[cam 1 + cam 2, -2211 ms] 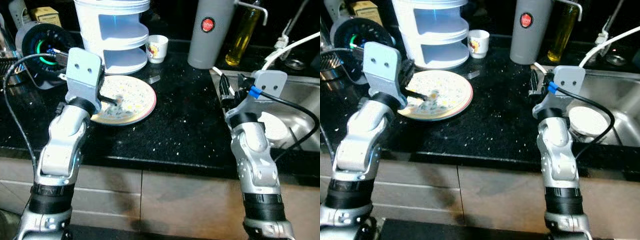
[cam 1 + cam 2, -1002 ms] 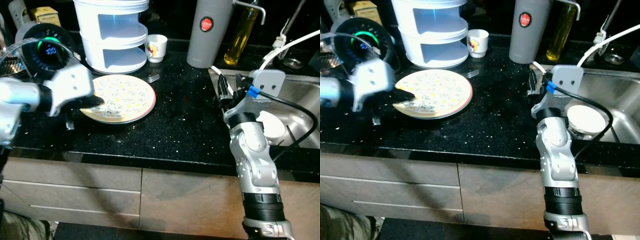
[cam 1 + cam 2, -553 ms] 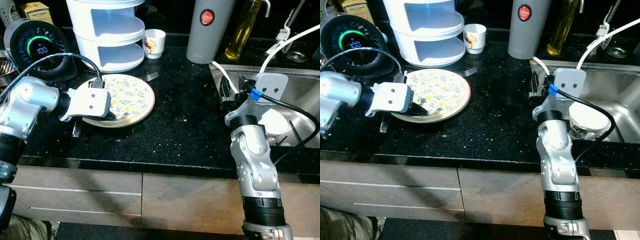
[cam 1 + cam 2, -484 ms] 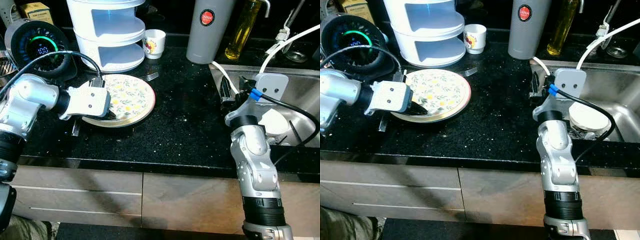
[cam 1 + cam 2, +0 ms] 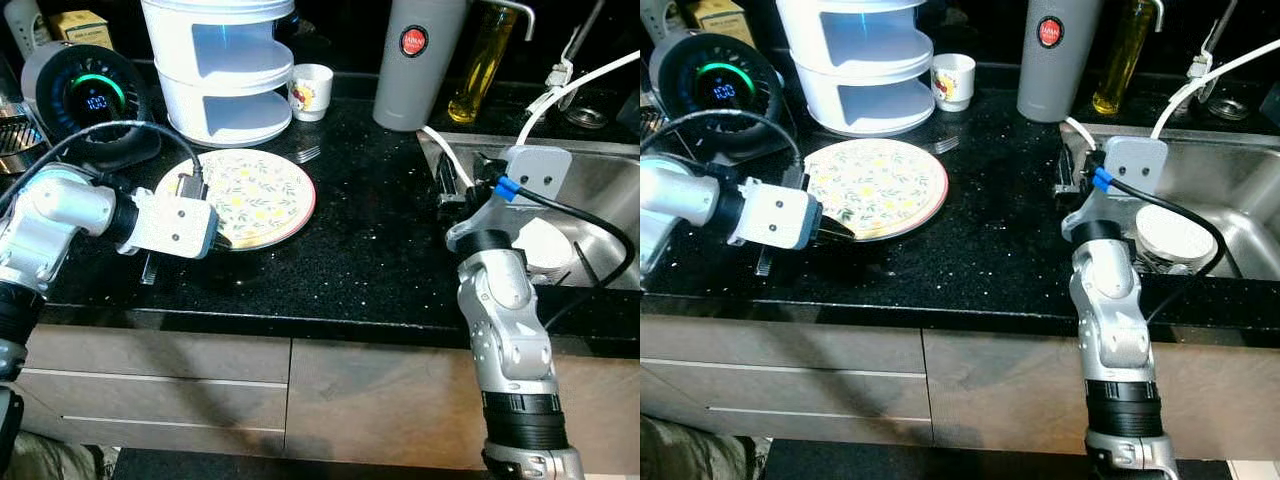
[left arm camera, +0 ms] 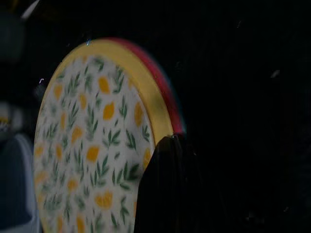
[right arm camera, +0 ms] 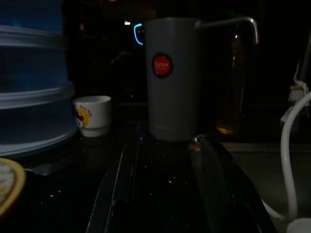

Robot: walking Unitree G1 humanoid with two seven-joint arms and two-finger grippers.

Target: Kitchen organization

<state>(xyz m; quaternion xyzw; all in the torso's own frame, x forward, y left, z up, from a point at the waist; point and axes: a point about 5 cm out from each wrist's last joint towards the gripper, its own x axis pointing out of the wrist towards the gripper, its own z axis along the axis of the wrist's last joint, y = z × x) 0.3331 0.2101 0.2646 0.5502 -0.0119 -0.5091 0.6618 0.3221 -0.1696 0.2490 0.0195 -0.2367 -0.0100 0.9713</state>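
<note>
The left gripper [image 5: 222,240] is meeting the near rim of the floral plate [image 5: 245,196] on the black worktop [image 5: 370,240]; whether its jaws are clamping is unclear. A shallow hold risks the plate slipping. The right gripper [image 5: 455,185], jaws parted, is idling near the sink [image 5: 600,190]. The grey flask [image 7: 172,77] is reading "JAPAN".

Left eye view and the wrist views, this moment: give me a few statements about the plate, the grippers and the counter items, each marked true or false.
1. The left gripper is at the near rim of the floral plate. True.
2. The plate sits in the sink. False: it lies on the black counter.
3. The right gripper is open. True.
4. The small white cup stands on the plate. False: it stands behind the plate, beside the white tiered container.
5. The grey flask lies on its side. False: it stands upright.
</note>
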